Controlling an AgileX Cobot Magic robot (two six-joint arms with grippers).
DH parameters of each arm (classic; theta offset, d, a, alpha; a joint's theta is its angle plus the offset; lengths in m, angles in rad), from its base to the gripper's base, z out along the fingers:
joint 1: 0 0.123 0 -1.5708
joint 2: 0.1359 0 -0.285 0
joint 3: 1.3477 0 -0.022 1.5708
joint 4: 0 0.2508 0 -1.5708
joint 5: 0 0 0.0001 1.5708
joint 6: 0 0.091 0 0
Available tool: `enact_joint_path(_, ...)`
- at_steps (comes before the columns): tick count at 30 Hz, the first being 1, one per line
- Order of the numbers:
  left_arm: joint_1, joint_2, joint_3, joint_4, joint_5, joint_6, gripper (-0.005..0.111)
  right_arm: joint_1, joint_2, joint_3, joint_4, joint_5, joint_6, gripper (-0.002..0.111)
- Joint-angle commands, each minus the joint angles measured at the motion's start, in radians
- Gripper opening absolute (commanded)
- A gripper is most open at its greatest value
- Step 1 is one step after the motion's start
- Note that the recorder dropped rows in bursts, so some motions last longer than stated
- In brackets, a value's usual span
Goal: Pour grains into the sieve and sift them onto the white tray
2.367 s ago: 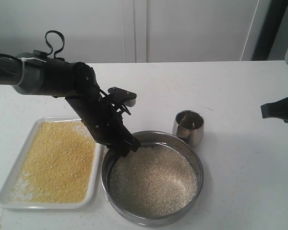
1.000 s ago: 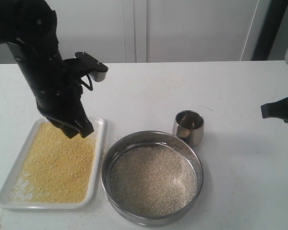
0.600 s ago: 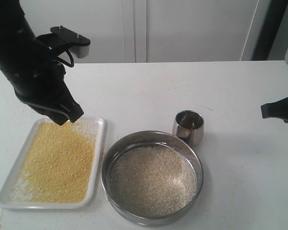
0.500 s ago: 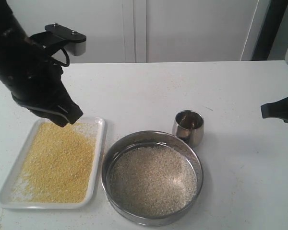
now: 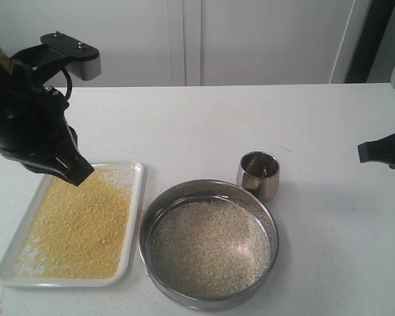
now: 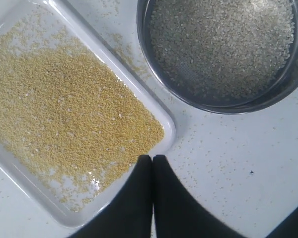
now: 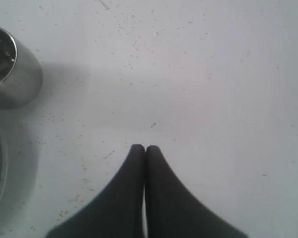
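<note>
The white tray [image 5: 137, 172] lies at the left of the table, spread with fine golden-yellow grains [image 5: 79, 220]; the left wrist view shows this tray [image 6: 170, 130] too. To its right stands the round steel sieve [image 5: 271, 224] holding the coarser pale grains [image 5: 209, 247], and the sieve [image 6: 288, 82] also appears in the left wrist view. My left gripper [image 5: 79, 176] hangs nearly shut above the tray's far end. My right gripper [image 7: 144, 148] is shut and empty over bare table, and only part of that arm [image 5: 385, 150] shows at the exterior view's right edge.
A small steel cup [image 5: 259, 174] stands upright just behind the sieve's right side, and the cup [image 7: 10, 69] also shows in the right wrist view. Stray grains speckle the table [image 6: 228, 163] between tray and sieve. A white wall [image 5: 250, 39] runs behind the table.
My left arm has left the sieve's rim, risen and swung left, ending over the tray's far end. Sieve, cup, tray and right arm have stayed put.
</note>
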Motion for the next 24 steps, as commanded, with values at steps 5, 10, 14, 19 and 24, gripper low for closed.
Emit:
enact_joint_path(5,0.007,-0.12,0.006,0.029,-0.046,0.026,0.0,-0.004,-0.007,-0.005,0.0,-0.006,-0.003,0.0)
enact_joint_path(10,0.045,-0.215,0.006,0.042,-0.1,0.024,0.0,-0.004,-0.007,-0.005,0.0,-0.006,-0.003,0.0)
enact_joint_path(14,0.108,-0.297,0.006,0.042,-0.115,0.022,0.0,-0.004,-0.007,-0.005,0.0,-0.006,-0.003,0.0)
enact_joint_path(19,0.193,-0.378,0.006,0.042,-0.131,0.022,0.0,-0.004,-0.007,-0.005,0.0,-0.006,-0.003,0.0)
enact_joint_path(24,0.267,-0.446,0.006,0.056,-0.164,0.027,0.0,-0.004,-0.007,-0.005,0.0,-0.006,-0.003,0.0)
